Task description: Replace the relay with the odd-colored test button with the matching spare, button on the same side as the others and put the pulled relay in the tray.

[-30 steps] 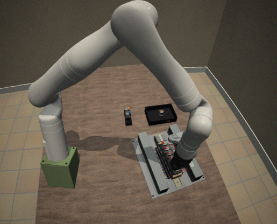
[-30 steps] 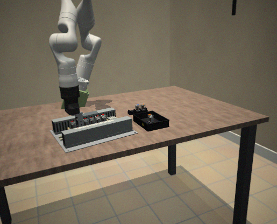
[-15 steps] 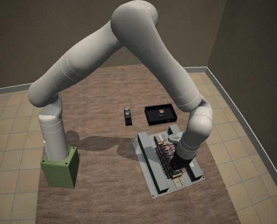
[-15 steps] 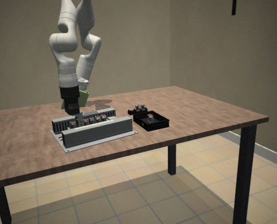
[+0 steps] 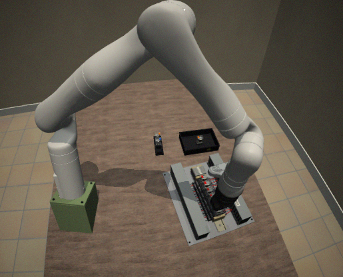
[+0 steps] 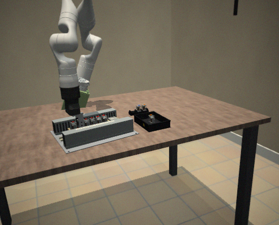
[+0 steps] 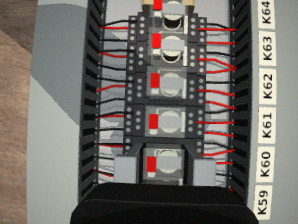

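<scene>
My gripper (image 6: 80, 120) (image 7: 162, 158) is shut on a clear relay with a red test button (image 7: 151, 164), which stands in the row at the K60 label. Its button is on the left in the wrist view, the same side as on the other red-button relays (image 7: 170, 122) (image 6: 92, 120). It looks upright and about level with them; its exact depth cannot be told. A relay with an orange button (image 5: 199, 140) (image 6: 151, 118) is in the black tray (image 5: 200, 152) (image 6: 159, 126). A black holder (image 5: 159, 152) (image 6: 131, 112) carries a blue-button relay (image 5: 158, 142) (image 6: 138, 107) and an orange-button relay (image 6: 144, 106).
Grey slotted wiring ducts (image 5: 188, 200) (image 6: 97, 133) run along both sides of the relay row, with red and black wires between. All this sits on a grey panel (image 7: 55, 130). The tray and holder stand beyond the panel's end, side by side.
</scene>
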Controlling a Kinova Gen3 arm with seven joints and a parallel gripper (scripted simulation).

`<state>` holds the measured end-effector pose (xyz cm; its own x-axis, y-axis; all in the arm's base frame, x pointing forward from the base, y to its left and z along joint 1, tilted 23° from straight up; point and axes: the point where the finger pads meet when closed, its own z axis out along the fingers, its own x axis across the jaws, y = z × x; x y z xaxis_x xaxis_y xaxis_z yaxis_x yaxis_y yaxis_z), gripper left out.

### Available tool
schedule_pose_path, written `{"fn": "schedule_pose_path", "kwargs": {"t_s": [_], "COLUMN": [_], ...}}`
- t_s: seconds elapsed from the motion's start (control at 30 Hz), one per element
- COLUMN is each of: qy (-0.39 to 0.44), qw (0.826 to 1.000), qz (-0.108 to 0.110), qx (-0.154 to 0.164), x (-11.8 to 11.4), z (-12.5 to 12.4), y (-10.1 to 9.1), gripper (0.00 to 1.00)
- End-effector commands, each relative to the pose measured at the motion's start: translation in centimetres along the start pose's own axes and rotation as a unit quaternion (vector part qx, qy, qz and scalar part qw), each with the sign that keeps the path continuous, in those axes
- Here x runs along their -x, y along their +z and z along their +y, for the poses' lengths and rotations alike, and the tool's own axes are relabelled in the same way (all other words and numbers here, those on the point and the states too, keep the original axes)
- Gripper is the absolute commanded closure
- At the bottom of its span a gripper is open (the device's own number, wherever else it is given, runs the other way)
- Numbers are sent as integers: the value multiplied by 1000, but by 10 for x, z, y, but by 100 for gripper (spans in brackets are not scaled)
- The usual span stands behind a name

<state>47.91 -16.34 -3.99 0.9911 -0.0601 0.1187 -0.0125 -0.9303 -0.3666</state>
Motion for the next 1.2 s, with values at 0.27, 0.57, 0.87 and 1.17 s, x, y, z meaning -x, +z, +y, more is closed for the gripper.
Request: {"fn": "schedule_pose_path", "kwargs": {"t_s": [0.27,0.57,0.87,1.17], "qy": [1,2,1,3], "qw": [1000,1000,1000,1000], "qz": [1,2,1,2], "qx": [0,-1,0,-1], "x": [-1,-1,-1,-1], "z": [0,-1,1,1], "y": [-1,-2,-1,0], "gripper": [100,100,100,100]}}
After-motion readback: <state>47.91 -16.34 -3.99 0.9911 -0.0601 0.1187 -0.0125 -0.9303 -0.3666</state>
